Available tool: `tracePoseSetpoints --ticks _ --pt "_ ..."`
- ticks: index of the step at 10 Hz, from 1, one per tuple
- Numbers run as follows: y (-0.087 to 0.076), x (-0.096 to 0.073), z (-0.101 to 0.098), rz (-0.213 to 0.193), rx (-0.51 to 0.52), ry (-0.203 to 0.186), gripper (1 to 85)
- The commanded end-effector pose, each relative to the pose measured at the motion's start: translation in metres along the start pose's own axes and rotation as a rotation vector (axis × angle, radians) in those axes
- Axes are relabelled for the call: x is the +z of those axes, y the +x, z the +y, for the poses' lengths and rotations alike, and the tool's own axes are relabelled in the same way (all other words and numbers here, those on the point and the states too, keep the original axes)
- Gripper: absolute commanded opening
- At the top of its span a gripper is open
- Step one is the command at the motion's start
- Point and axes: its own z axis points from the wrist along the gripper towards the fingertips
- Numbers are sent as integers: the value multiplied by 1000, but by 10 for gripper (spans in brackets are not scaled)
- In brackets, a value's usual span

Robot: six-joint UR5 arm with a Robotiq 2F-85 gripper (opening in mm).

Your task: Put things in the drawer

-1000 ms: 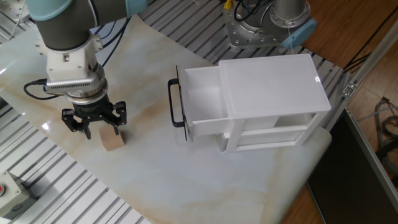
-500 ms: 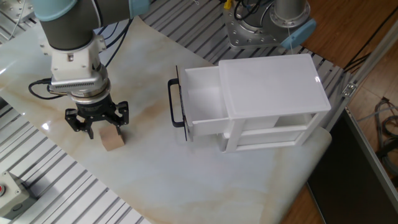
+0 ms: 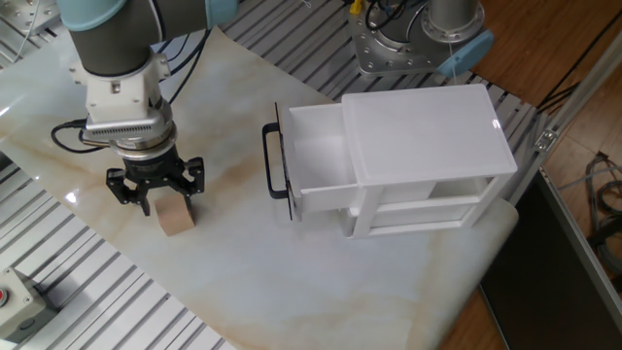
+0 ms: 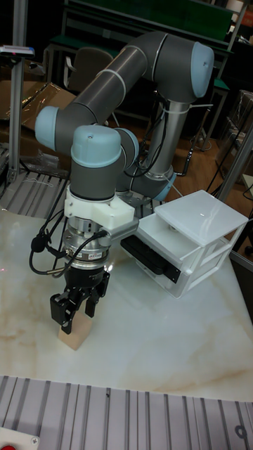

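Observation:
A small light-tan wooden cube [image 3: 176, 217] [image 4: 72, 338] rests on the marbled tabletop at the left. My gripper [image 3: 155, 191] [image 4: 74, 317] hangs straight down over it, jaws open, with the fingertips straddling the cube's upper part; I cannot tell whether they touch it. The white top drawer [image 3: 319, 154] [image 4: 149, 247] stands pulled out to the left of the white cabinet [image 3: 428, 122] [image 4: 200, 223], and its black bar handle [image 3: 271, 161] faces the cube. The inside of the drawer looks empty in the fixed view.
The arm's base [image 3: 413, 37] is mounted behind the cabinet. A black cable [image 3: 60, 135] loops off the wrist. Ribbed metal table surface [image 3: 107, 301] borders the marbled sheet in front and to the left, with a box and red button [image 3: 12, 297] at the front left corner.
The gripper has shifted slightly right and toward the cube, now standing more squarely over it. The cube and drawer have not moved.

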Motion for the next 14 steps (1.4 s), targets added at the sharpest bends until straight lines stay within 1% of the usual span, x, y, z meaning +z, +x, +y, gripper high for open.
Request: tracePoseSetpoints --ticks 1,4,6,10,12,13,14 --pt "-2 2 -1 -24 4 6 613" --pt "-5 6 -4 -38 -1 14 603" --pt "-5 6 -3 -40 1 11 600" --pt "-6 6 -2 -45 13 8 563" --pt "-4 6 -1 -38 14 4 573" --pt "-4 4 4 -35 21 -12 607" --pt "-4 1 5 -31 25 -12 613"
